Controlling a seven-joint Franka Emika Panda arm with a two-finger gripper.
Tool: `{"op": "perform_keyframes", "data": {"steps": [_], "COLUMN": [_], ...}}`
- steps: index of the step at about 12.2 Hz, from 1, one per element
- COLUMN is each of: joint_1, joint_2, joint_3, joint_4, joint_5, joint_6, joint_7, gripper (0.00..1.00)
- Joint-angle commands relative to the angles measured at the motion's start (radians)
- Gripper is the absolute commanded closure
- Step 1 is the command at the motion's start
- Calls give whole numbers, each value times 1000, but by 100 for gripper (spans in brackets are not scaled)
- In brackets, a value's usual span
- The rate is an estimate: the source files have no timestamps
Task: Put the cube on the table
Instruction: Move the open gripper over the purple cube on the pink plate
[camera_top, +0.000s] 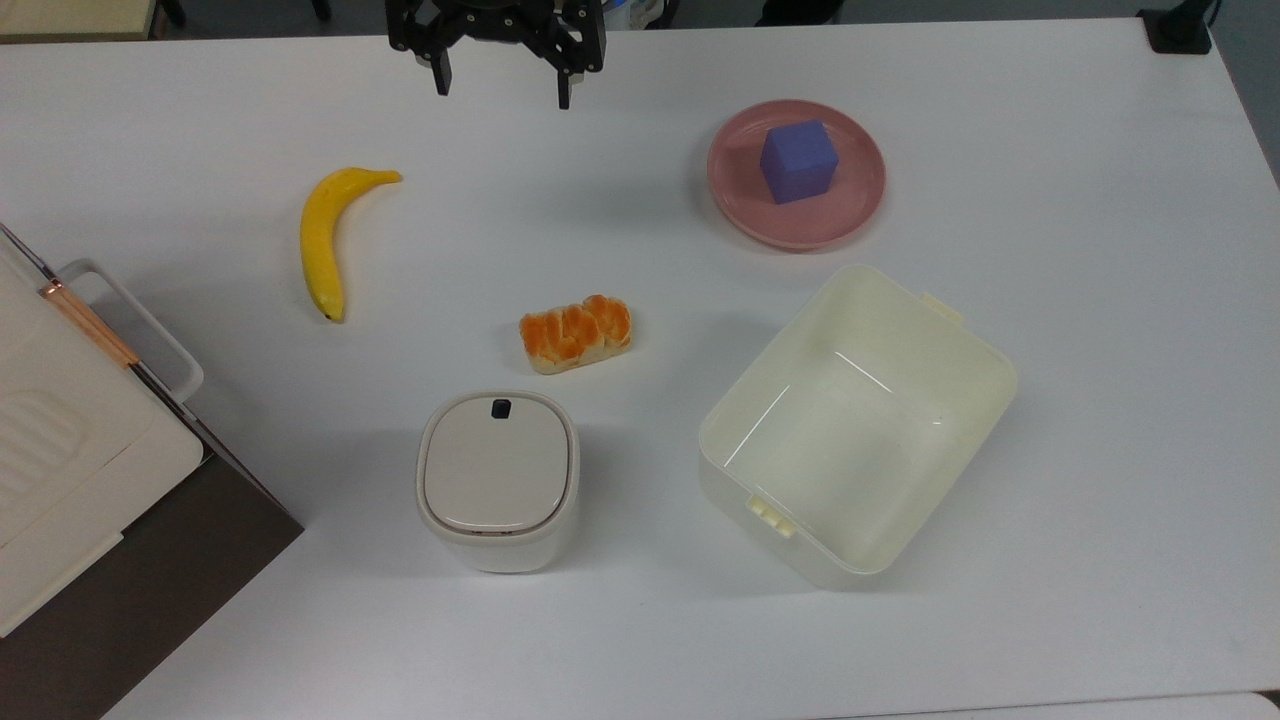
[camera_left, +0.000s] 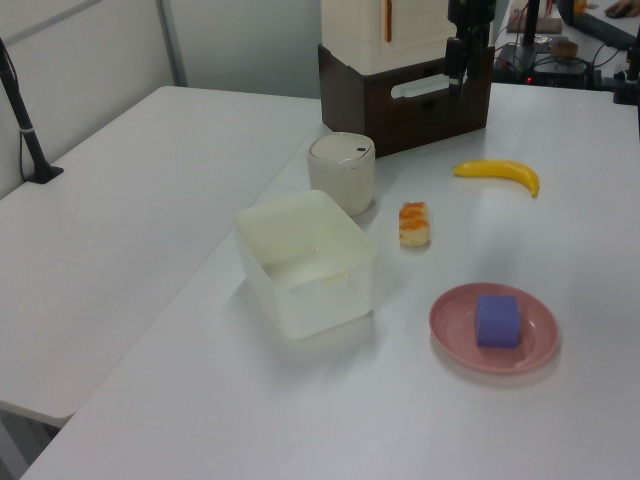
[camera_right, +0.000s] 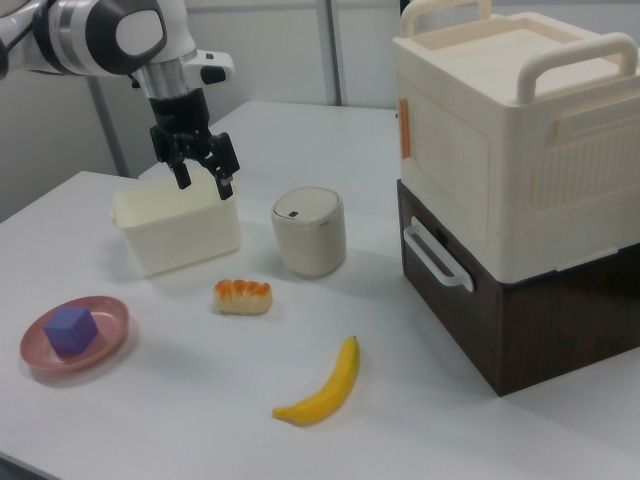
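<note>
Near the table's (camera_top: 1080, 420) far edge in the top view, gripper (camera_top: 502, 88) hovering, fingers spread wide, holding nothing. Left to right: banana (camera_top: 326, 236), lidded canister, bread piece (camera_top: 576, 334), then cube (camera_top: 797, 161) sitting on pink plate (camera_top: 735, 205), just beyond cream tub (camera_top: 905, 330).

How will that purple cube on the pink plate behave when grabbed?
The cube looks solid with flat matte faces, so it probably grips firmly and won't roll. The plate beneath may slide if the open gripper nudges it.
</note>
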Motion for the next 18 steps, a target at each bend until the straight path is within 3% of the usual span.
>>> {"op": "perform_keyframes", "data": {"steps": [1, 9, 12, 14, 18], "joint_1": [5, 23, 92, 179, 322], "joint_2": [-20, 10, 9, 1, -43], "joint_3": [-17, -4, -2, 1, 18], "joint_4": [-18, -23, -26, -38, -173], "joint_5": [19, 19, 20, 28, 97], "joint_6": [-5, 32, 32, 30, 33], "joint_7": [-7, -9, -7, -2, -13], "gripper": [0, 0, 0, 0, 0]}}
